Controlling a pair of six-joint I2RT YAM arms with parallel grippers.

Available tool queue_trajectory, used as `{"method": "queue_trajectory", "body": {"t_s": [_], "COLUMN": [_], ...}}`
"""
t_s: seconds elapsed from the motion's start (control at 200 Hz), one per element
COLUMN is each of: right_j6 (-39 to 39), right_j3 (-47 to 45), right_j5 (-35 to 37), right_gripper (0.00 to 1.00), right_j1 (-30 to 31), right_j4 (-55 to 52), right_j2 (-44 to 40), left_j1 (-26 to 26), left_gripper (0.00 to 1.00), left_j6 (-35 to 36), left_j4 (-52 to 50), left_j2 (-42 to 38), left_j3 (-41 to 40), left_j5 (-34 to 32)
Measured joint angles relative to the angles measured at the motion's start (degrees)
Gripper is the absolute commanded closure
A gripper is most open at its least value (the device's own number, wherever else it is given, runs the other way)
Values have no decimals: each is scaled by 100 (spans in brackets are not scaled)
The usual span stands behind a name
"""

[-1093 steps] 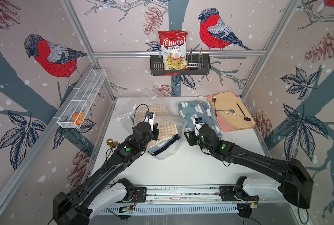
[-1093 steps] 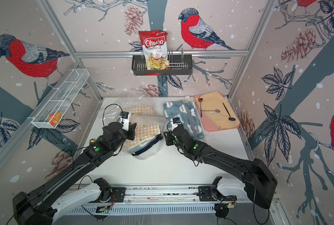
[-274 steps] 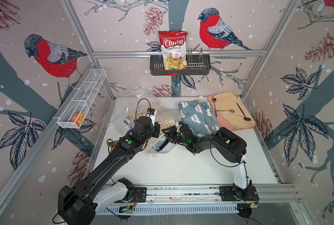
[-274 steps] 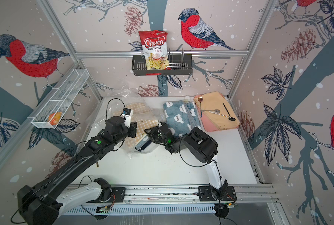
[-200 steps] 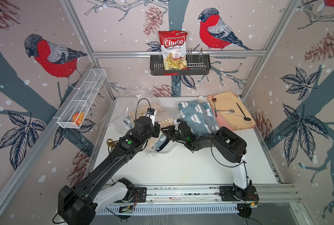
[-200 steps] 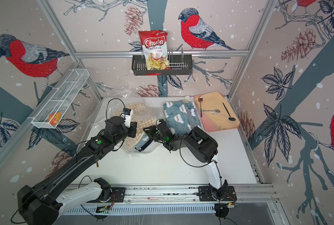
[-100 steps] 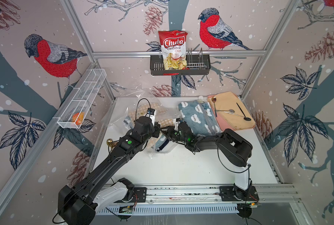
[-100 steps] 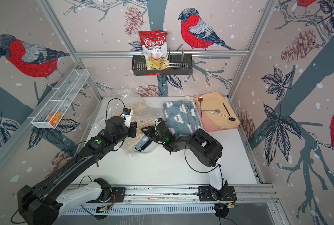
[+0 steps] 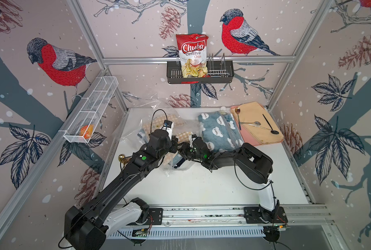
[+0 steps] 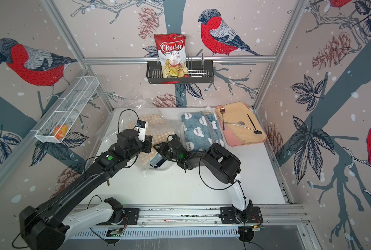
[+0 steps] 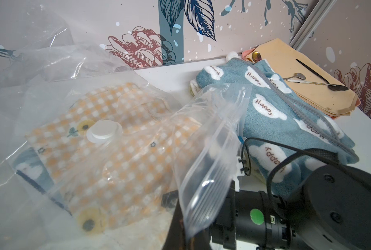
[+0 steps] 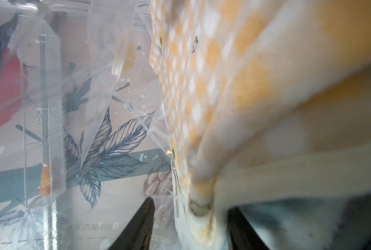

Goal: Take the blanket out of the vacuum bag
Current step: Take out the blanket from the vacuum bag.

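Hard to make out:
- The left claw (image 11: 175, 214) is mostly cut off by the frame edge in its wrist view. What we see is clenched on the zip edge of the vacuum bag (image 11: 210, 151).
- The right claw (image 12: 191, 204) is blurred at close range in its wrist view. It sits in the bag's mouth, released, jaws apart, with a fold of the blanket (image 12: 223, 65) between them. We cannot tell whether either finger touches the cloth.
- In both top views, arms and crinkled plastic hide both claws' tips.

Task item:
- The bag lies at the back left of the table (image 9: 201, 186).
- The orange-check blanket is inside it, under the valve cap (image 11: 104, 131).
- A blue, dark-edged layer shows beneath; we cannot tell whether it is the same cloth.

Around:
- A blue towel (image 11: 273, 112) lies just beside the bag's mouth.
- A mat (image 9: 264, 132) beyond it carries three spoons (image 9: 253, 124).
- Chips (image 9: 192, 56) stand in a rack (image 9: 221, 75) on the back wall.
- A mesh basket (image 9: 93, 108) on the left wall holds an orange thing.
- A small brass thing (image 9: 121, 157) sits at the table's left edge; we cannot identify it.
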Motion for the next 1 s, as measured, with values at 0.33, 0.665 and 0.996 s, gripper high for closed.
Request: {"method": "queue_trajectory", "body": {"t_s": [0.33,0.665,0.996], "right_j6": [-98,-313,-166], "right_j3": [240,313,-59], "right_j5": [87,83,37], "right_gripper": [80,71,51], "right_j1": [9,11,-11], "right_j4": [-227,-184,-184], "right_j2": [-103,-267,-118], "left_j1": [-2,-2,-13], "left_gripper": [100,100,100], "left_j6": [0,0,0], "left_j4": [0,0,-2], "left_j2": [-11,-11,-9], "left_j3": [0,0,0], "left_j5": [11,13,15]}}
